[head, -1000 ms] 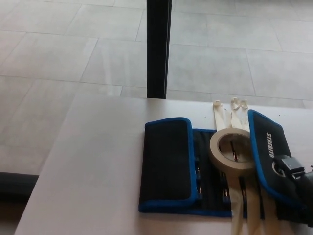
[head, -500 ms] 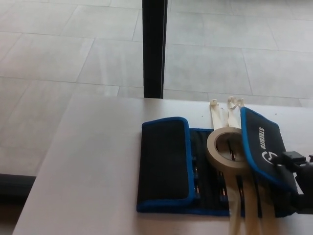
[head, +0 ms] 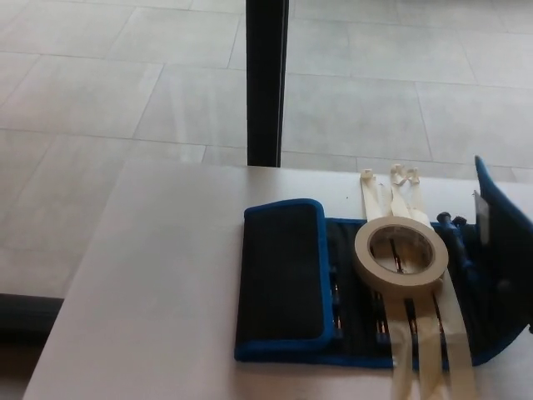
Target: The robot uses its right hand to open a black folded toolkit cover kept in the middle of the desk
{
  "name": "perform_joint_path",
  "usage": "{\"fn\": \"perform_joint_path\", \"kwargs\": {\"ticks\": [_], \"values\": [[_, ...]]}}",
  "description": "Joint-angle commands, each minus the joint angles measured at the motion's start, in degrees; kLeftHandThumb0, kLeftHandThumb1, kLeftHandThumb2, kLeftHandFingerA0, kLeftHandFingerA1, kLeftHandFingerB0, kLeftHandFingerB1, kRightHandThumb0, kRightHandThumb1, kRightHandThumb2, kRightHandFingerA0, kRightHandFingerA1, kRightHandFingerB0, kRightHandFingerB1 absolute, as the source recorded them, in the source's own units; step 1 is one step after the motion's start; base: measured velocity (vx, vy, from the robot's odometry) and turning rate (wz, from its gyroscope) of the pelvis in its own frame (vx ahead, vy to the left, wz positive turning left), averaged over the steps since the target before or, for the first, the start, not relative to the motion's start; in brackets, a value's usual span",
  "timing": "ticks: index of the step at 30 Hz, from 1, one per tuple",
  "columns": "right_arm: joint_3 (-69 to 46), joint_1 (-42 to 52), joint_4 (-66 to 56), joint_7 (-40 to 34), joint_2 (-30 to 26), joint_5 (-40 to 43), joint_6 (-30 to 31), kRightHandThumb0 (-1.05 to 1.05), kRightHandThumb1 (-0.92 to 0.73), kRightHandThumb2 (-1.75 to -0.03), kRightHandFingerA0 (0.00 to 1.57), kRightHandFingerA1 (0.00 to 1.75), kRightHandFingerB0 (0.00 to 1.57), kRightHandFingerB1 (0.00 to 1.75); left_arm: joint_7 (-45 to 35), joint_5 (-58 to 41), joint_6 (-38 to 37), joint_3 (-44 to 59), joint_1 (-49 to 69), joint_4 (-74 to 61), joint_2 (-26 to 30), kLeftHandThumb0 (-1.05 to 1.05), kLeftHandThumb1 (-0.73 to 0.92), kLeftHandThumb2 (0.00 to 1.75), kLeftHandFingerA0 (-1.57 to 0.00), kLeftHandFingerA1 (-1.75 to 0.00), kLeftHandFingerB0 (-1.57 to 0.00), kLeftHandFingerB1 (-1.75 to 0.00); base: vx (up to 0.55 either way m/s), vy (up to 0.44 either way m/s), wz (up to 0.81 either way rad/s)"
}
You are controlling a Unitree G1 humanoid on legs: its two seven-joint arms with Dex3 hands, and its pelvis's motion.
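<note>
**Toolkit cover: right flap raised, left flap folded**

You are looking down at a pale tabletop (head: 158,275) with a black toolkit cover (head: 283,279), edged in blue, lying toward its right side. The left flap lies folded flat over the cover's left end. The right flap (head: 500,250) stands tilted up at the picture's right edge, exposing dark tools (head: 454,237) in the pockets beneath. A roll of beige tape (head: 398,254) rests on the open centre section, across cream straps (head: 433,350) that run from the far edge toward you. Behind the tabletop, a black post (head: 267,83) rises from the grey tiled floor (head: 100,83). You cannot make out either hand.
</note>
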Motion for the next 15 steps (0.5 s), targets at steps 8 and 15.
{"fn": "perform_joint_path", "kwargs": {"ticks": [8,15], "values": [[-28.14,1.3,10.71,6.17,0.61,28.84,7.3,-0.42,-0.61,-0.92,0.95,1.49,0.98,0.72,-0.55,-1.15,-0.6,0.85,0.65,0.76,1.06,-0.95,0.91,0.67,-0.27,-0.52,-0.26,-0.37,0.0,0.0,0.0],[-37.16,1.34,13.12,9.24,2.6,36.2,12.37,-0.29,-0.52,-0.85,0.9,1.36,0.91,0.73,-1.14,-1.72,-0.94,1.3,1.81,0.35,0.91,-0.96,0.89,0.67,-0.25,-0.52,-0.24,-0.36,0.0,0.0,0.0]]}}
